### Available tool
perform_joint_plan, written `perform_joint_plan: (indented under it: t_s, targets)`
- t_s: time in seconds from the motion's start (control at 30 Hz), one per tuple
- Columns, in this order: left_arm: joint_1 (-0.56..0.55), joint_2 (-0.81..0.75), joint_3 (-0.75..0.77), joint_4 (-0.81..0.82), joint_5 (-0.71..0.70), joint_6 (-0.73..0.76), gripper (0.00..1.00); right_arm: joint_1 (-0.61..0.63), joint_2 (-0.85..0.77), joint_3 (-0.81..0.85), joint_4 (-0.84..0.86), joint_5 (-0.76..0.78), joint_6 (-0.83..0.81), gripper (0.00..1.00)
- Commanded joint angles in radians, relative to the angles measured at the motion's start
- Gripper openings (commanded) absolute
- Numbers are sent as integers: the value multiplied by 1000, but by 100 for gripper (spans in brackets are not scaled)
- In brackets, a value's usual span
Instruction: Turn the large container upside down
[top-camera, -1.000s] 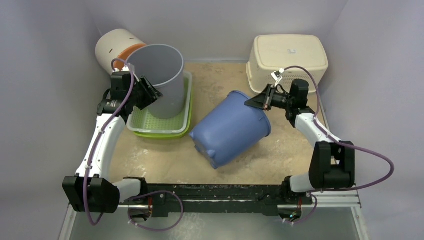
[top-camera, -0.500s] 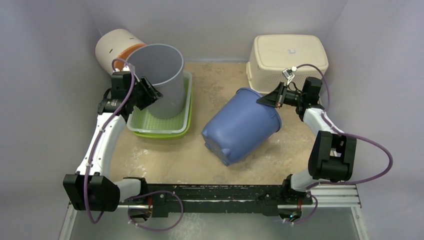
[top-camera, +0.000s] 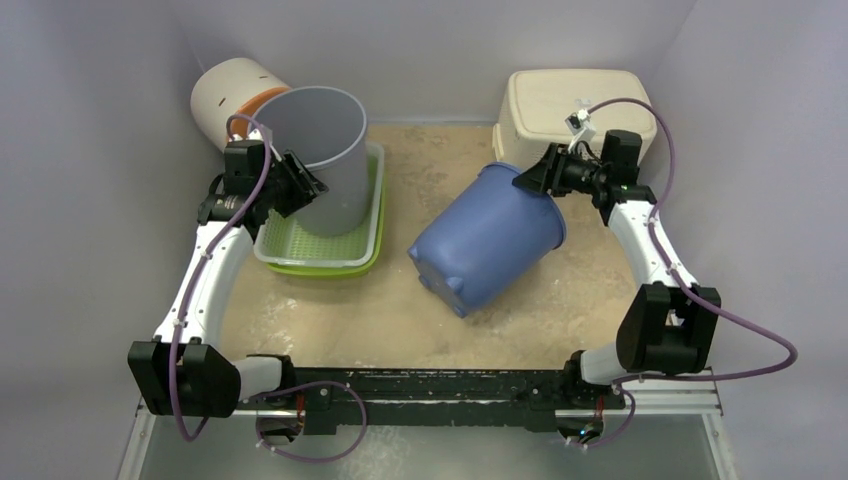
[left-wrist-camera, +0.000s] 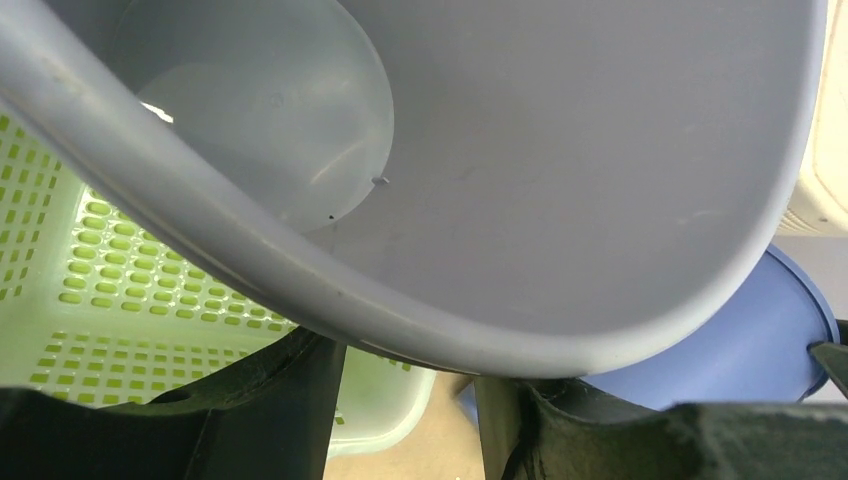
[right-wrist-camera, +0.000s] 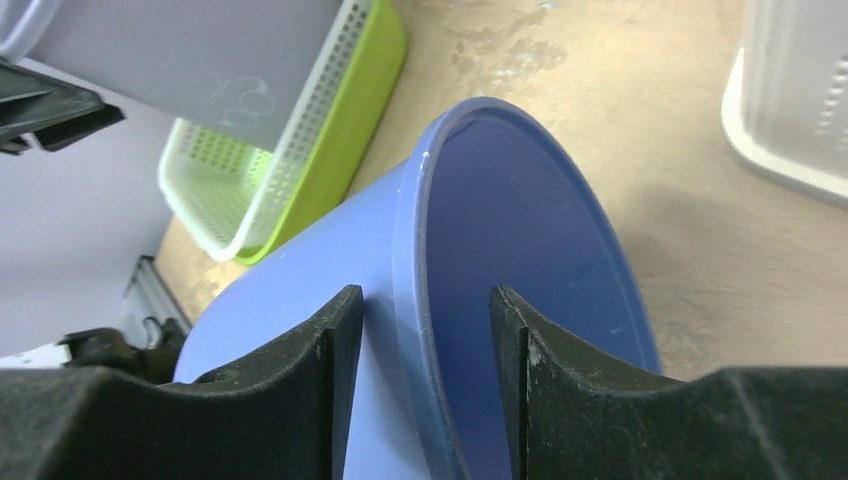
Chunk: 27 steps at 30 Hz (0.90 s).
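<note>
Open around the rim of the large blue plastic bucket (top-camera: 487, 238) tipped mid-table, right gripper (top-camera: 537, 177) does not grip it; left gripper (top-camera: 300, 184) is just under the grey plastic bin (top-camera: 325, 150) rim over the green perforated basket (top-camera: 318, 249).

The sandy table (top-camera: 430, 310) carries a green basket (top-camera: 320, 250) at left, a cream bin (top-camera: 540, 100) at back right, and a tilted blue bucket (top-camera: 485, 240) mid-table.

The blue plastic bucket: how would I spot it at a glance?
Look at the sandy table top, right of the green perforated basket. The blue plastic bucket lies tipped there, its rim between the right gripper's open fingers. It alone is blue and tilted; the grey bin stands upright.
</note>
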Motion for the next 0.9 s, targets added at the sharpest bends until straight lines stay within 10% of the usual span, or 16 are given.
perform_joint_plan:
  t_s: [0.0,0.47,0.87]
  targets:
    - [10,-16,35,70,14,4,48,41,11,91,-148,218,-125,54]
    - [10,-32,20,71,10,1,48,129,-34,187,-302,544,-237,51]
    - [10,-37,28,53,-2,6,48,131,-11,135,-144,177,-95,0]
